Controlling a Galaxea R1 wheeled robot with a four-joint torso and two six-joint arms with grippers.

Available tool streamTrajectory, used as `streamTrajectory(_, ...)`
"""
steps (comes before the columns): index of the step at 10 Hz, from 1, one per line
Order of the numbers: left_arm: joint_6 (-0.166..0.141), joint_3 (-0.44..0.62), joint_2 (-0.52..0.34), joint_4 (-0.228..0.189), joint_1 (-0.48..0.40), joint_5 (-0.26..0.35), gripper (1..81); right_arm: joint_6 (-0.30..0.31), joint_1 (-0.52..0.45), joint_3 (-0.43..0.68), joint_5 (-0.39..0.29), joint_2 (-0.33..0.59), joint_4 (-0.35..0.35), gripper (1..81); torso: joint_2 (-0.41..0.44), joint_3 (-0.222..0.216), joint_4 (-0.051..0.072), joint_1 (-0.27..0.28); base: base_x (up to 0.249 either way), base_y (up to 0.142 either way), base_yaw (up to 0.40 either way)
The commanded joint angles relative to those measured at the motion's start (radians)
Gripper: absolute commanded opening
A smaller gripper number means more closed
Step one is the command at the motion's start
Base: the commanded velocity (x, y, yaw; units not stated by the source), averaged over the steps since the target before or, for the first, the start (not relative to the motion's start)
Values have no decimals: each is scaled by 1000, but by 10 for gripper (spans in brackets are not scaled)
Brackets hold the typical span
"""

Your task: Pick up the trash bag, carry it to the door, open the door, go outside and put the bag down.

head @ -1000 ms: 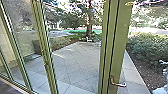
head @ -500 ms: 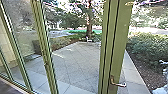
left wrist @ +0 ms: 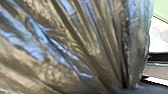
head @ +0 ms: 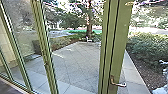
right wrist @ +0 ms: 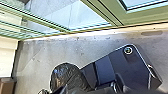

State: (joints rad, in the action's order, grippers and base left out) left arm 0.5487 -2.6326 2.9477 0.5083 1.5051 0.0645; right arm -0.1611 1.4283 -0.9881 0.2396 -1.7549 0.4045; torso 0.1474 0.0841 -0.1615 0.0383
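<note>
Door (head: pixel 120 37): looks shut to us; we judge the opening step is in hand, with us indoors.
Trash bag (left wrist: pixel 82 45): dark and shiny at the left wrist, and low near our base plate (right wrist: pixel 135 65) in the right wrist view.
Left tool (left wrist: pixel 121 89): seems closed on the gathered neck, judging by pleats that draw together there.
Right tool: we cannot tell its state.
Handle (head: pixel 118 84): low on the door's green frame; the next move calls for us to work it with the arm not carrying the load, then ease the door along.
Sill (right wrist: pixel 100 37): near the base plate, so we have little room to swing; loose plastic could snag on the frame.
Floor (right wrist: pixel 37 52): some open room on our side.
Paving (head: pixel 75 62): broad and open beyond the glass, shrubs (head: pixel 146 47) bordering it.
</note>
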Motion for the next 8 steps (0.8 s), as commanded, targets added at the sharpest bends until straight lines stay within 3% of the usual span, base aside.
streamTrajectory(1,5,0,1,7,-56,72,10,3,-177,103,-97,134,134,811,0,0,0,0,0,0,0)
streamTrajectory(5,0,-1,7,9,-52,71,10,5,-466,135,-287,228,375,811,0,0,0,0,0,0,0)
streamTrajectory(8,0,-3,10,9,-53,69,10,8,-674,62,-473,243,468,811,0,0,0,0,0,0,0)
